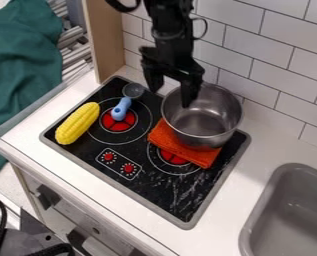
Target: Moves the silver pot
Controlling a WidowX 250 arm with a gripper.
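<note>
The black gripper (170, 97) hangs from the top edge over the upper left rim of the silver pot (204, 116). Its two fingers stand apart, one outside the pot on the left and the other over the pot's opening. Upright and empty inside, the pot rests at the back right of the black stove, partly on an orange cloth (181, 146). Whether either finger touches the rim I cannot tell.
On the stove's left lie a yellow corn cob (77, 123) and a blue-handled ladle or spoon (121, 108). A tiled wall (274, 65) stands behind. The grey sink (291, 220) is at the lower right, beyond white counter (231, 200).
</note>
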